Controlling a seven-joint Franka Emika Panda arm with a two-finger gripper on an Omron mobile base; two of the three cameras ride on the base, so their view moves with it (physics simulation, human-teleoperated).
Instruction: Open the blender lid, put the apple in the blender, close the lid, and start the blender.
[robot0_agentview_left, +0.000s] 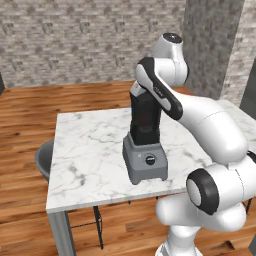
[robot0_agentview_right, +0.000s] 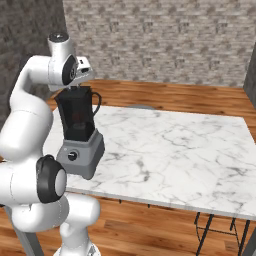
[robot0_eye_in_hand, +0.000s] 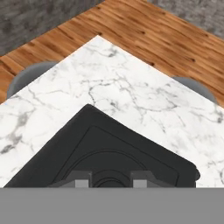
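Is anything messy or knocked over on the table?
Nothing looks spilled or tipped. The blender stands upright on the marble table near its front edge, and the blender lid sits flat and square on the jar. A reddish shape shows faintly through the dark jar; I can't tell what it is.

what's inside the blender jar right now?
A dim reddish shape, likely the apple, shows through the dark wall of the blender in both base views. In the hand view the blender lid covers the jar's top, so the inside is hidden from above.
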